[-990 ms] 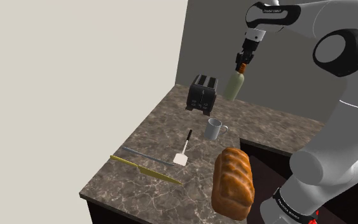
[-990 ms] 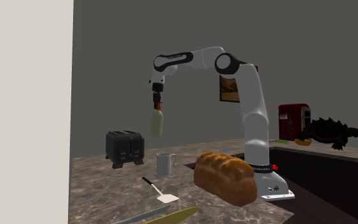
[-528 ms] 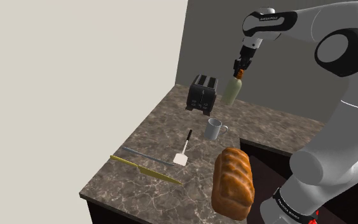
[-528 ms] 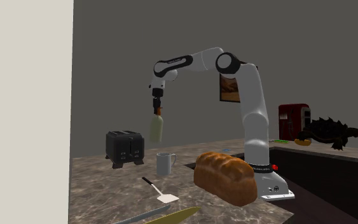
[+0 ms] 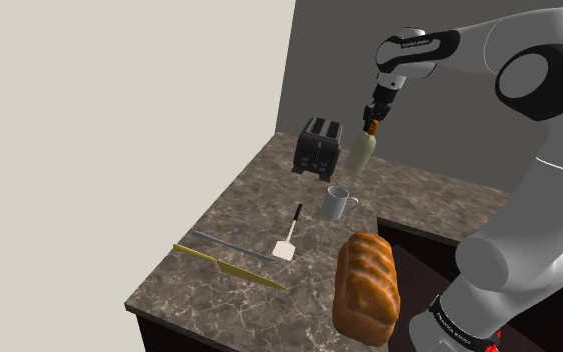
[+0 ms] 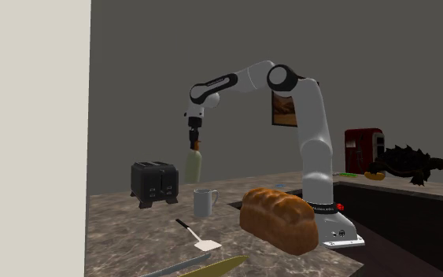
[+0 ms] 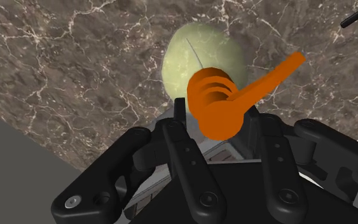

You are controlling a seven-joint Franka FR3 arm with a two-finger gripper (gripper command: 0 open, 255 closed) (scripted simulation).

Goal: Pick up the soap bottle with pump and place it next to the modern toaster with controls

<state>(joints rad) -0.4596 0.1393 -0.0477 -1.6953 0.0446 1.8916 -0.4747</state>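
A pale green soap bottle point(image 5: 360, 152) point(image 6: 192, 166) point(image 7: 199, 54) with an orange pump point(image 7: 222, 102) hangs upright above the back of the marble counter point(image 5: 239, 290). My black gripper point(image 5: 374, 121) point(image 6: 195, 142) point(image 7: 217, 124) is shut on the pump neck. The bottle hangs just off the black two-slot toaster point(image 5: 317, 146) point(image 6: 155, 182), on the shoulder view's right of it, close to its side and near the countertop. In the wrist view both fingers clasp the orange pump from either side.
A grey mug point(image 5: 338, 202) stands in front of the toaster. A white spatula point(image 5: 289, 238), a yellow knife point(image 5: 227, 267) and a thin grey rod point(image 5: 227, 245) lie nearer the front. A large bread loaf point(image 5: 365, 286) sits by my stand. A wall rises behind the toaster.
The arm has lowered the bottle and carried it toward the toaster. The grip on the pump is the same.
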